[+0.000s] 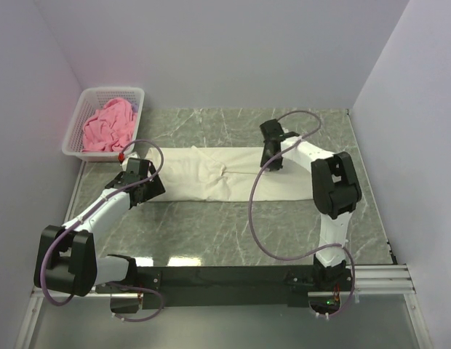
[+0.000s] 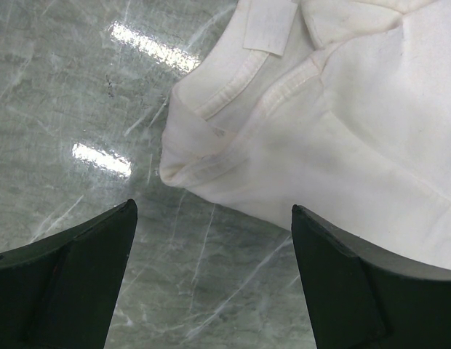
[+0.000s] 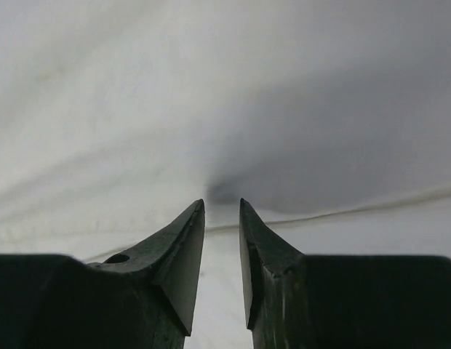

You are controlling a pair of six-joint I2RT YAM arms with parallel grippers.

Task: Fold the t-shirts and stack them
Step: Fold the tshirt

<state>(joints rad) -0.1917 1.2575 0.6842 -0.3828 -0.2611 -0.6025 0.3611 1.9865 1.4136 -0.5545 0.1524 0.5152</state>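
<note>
Loosely bunched, the pink t-shirt (image 1: 108,127) lies inside the white lattice basket (image 1: 73,142). Just beside the basket, the cream-white t-shirt (image 1: 204,176) lies in a long folded strip on the marble table (image 1: 211,233). At the strip's end nearest the basket, the left gripper (image 2: 214,211) gapes wide, holding nothing. Farther from the basket, the right gripper (image 3: 222,205), jaws nearly together, hovers just over the shirt's cloth.

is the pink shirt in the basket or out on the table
In the basket. The pink t-shirt lies crumpled and unfolded inside the white basket at the far left corner.
</note>
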